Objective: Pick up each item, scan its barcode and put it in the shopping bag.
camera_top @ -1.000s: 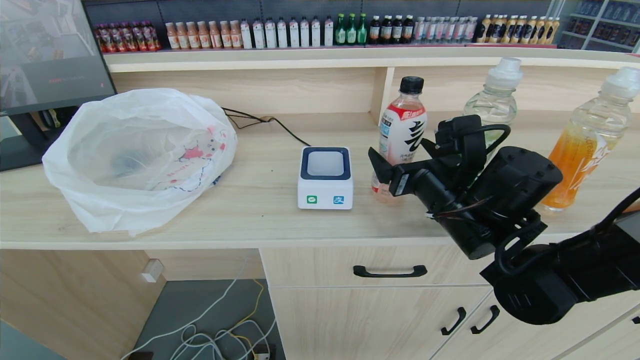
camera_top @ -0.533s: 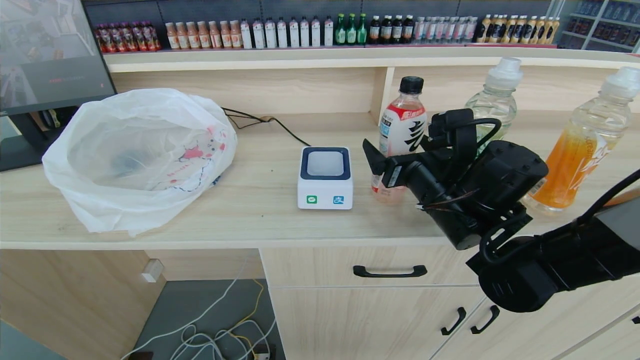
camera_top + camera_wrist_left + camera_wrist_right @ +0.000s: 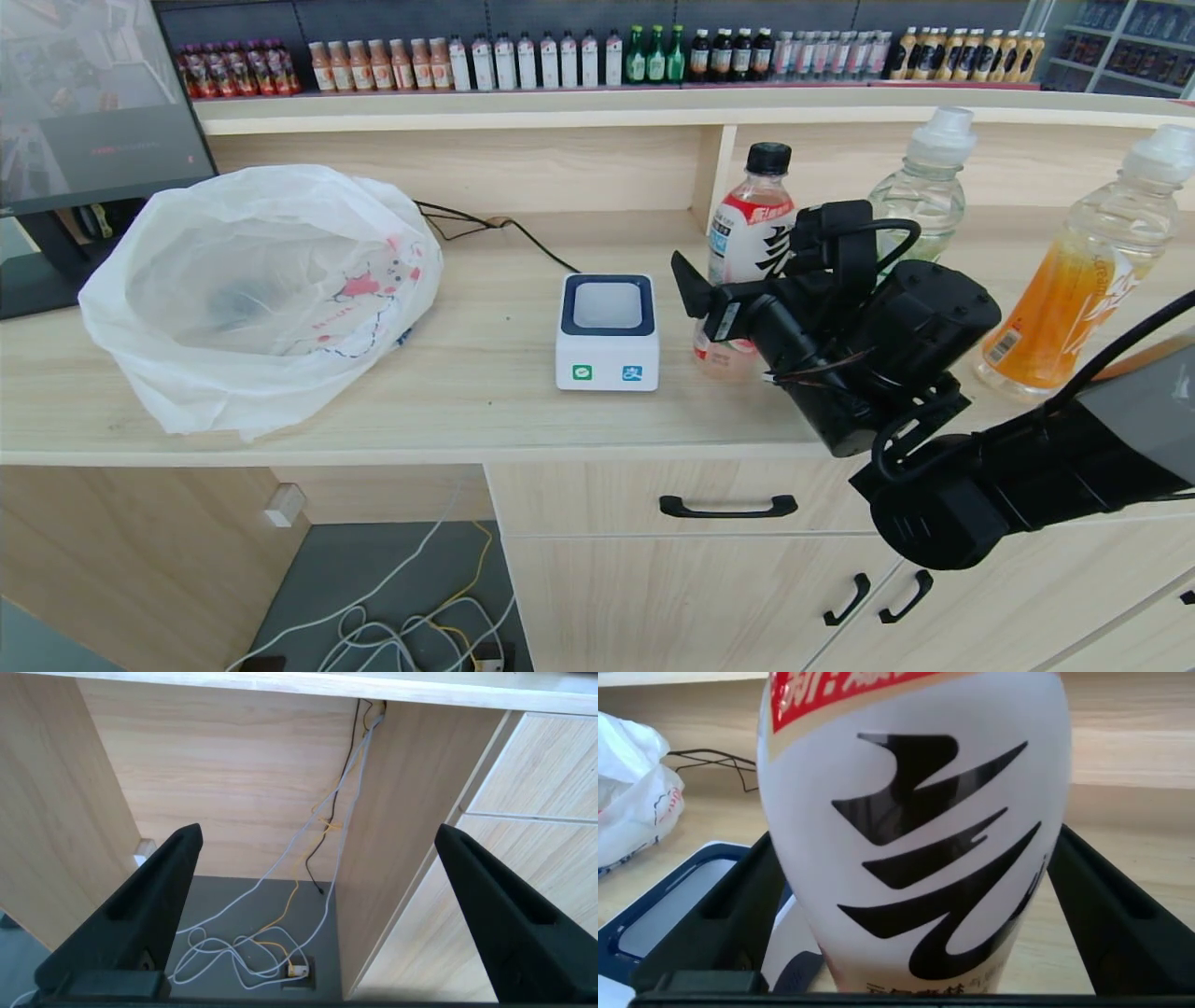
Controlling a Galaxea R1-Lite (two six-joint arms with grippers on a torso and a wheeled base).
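A pink drink bottle [image 3: 752,224] with a black cap stands upright on the wooden counter [image 3: 467,401], right of the white scanner [image 3: 607,331]. My right gripper [image 3: 739,285] is open, one finger on each side of the bottle's lower half. In the right wrist view the bottle [image 3: 915,831] stands between the two spread fingers [image 3: 738,905], with the scanner [image 3: 654,915] beside it. The white plastic shopping bag [image 3: 261,289] lies open at the counter's left. My left gripper [image 3: 318,915] hangs open below the counter, facing the cables on the floor.
A clear bottle [image 3: 920,187] and an orange drink bottle [image 3: 1083,271] stand behind and right of my right arm. A monitor [image 3: 84,103] stands at the far left. A raised shelf [image 3: 607,107] runs along the counter's back. Drawers with black handles [image 3: 728,507] sit below.
My right arm has moved left and forward, bringing its open fingers around the pink bottle. The bottle, the scanner and the bag have stayed in place.
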